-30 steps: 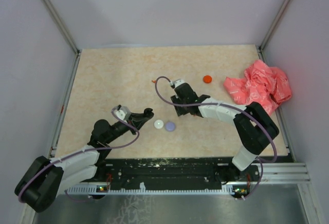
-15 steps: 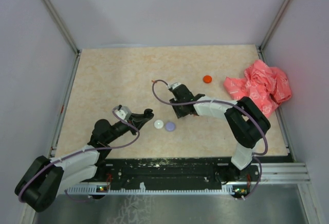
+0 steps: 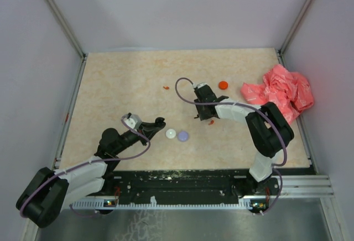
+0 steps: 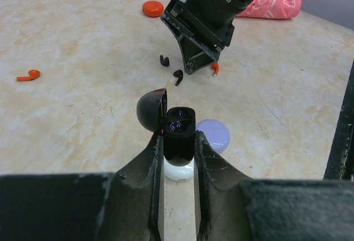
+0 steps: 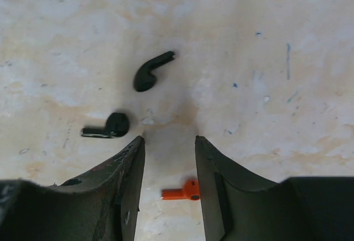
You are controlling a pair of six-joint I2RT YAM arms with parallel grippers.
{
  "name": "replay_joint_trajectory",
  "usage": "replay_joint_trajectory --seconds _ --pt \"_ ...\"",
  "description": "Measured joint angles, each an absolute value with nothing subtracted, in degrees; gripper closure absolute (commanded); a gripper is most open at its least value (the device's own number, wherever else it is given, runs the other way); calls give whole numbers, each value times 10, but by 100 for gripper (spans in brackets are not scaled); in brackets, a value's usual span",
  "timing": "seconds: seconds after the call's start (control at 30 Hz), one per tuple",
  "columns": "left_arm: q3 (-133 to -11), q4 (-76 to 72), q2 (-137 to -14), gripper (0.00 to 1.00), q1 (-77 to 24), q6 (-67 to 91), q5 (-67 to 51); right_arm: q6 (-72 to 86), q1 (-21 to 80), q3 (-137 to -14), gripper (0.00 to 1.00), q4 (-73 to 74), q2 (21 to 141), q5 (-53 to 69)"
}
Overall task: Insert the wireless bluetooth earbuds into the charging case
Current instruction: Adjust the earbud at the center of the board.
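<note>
The left gripper [image 4: 178, 144] is clamped on a glossy black oval charging case [image 4: 180, 129], whose lid is flipped open toward 10 o'clock. The right gripper [image 5: 168, 141] stands partly open and holds nothing. In its wrist view, a small black stemmed earbud [image 5: 150, 72] lies at 11 o'clock, a second black earbud [image 5: 108, 126] at 9 o'clock, and a small red-orange stemmed earbud [image 5: 181, 191] at 6 o'clock.

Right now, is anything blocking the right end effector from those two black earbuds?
Nothing visible. The right end effector hangs open, two black earbuds just ahead of its fingertips; a red earbud lies between its fingers.
</note>
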State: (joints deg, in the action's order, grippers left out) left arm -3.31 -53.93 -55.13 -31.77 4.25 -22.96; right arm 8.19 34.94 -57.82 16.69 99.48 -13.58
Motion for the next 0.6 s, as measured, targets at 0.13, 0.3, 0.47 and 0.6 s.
replay_joint_trajectory --seconds 0.13,0.3,0.47,0.6 --pt "-33 -540 -552 100 -318 43 -230 98 322 -578 60 167 994 -138" --pt "-33 -540 -552 100 -318 43 -230 112 318 -577 61 165 975 -108" --pt "-33 -540 -553 100 -318 44 -232 130 318 -578 66 144 946 -67" --pt "-33 -540 -553 100 -318 45 -232 151 318 -578 68 136 948 -49"
